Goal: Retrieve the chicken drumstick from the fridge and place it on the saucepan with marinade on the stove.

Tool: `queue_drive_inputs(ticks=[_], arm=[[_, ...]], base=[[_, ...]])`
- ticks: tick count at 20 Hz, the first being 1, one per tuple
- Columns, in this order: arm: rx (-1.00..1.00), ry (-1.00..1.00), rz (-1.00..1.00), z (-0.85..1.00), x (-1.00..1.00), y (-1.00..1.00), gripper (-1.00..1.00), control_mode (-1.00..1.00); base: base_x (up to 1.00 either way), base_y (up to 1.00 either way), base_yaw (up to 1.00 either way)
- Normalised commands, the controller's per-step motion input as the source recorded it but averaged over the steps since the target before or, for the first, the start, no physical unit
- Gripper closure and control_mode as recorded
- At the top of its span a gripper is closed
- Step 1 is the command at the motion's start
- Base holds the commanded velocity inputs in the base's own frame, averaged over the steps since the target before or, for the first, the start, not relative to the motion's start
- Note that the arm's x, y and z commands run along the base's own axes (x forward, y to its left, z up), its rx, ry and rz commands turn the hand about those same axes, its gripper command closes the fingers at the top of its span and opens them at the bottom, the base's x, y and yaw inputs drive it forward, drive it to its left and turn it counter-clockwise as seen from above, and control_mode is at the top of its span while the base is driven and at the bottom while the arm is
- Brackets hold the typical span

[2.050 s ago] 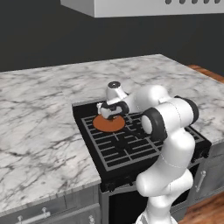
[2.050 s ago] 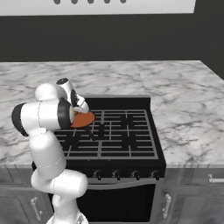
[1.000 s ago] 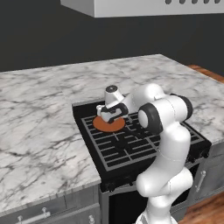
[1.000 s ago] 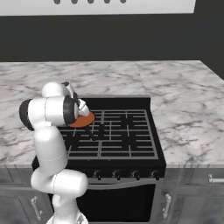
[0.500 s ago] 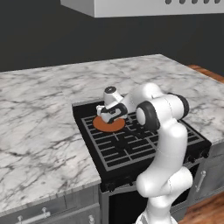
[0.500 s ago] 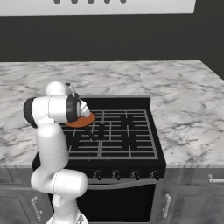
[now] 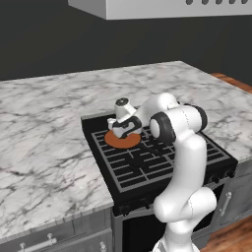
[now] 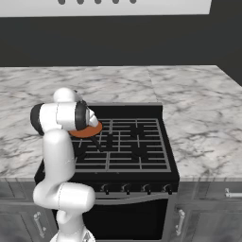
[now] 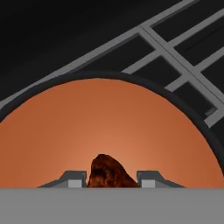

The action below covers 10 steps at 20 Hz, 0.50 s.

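since a moment ago my elbow is sitting a little nearer the stove (image 7: 162, 152) while my hand is staying low over the pan (image 7: 122, 140), which is not shifting at all. i am holding my jaws (image 9: 112, 177) partly closed on the drumstick (image 9: 108, 173): in the hand view the dark brown lump is sitting right between my two fingertips (image 9: 72, 178), filling the gap between them. the drumstick is hanging just above the pan's orange disc (image 9: 109, 131), near the middle of it; i cannot tell whether it is touching the marinade. the pan is resting on the rear left burner, its dark rim lying on the grey grates (image 9: 175, 52). from the right base view the pan (image 8: 87, 131) is peeking out from behind my arm. marble worktop (image 7: 44, 128) is flanking the stove on both sides.
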Motion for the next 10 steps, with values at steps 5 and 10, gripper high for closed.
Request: queue_drive_inputs(ticks=[5, 10], arm=[[0.00, 0.00, -0.05, -0.15, 0.19, 0.02, 1.00, -1.00], [0.00, 0.00, -0.05, -0.02, 0.09, 0.00, -1.00, -1.00]], base=[[0.00, 0.00, 0.00], [0.00, 0.00, 0.00]])
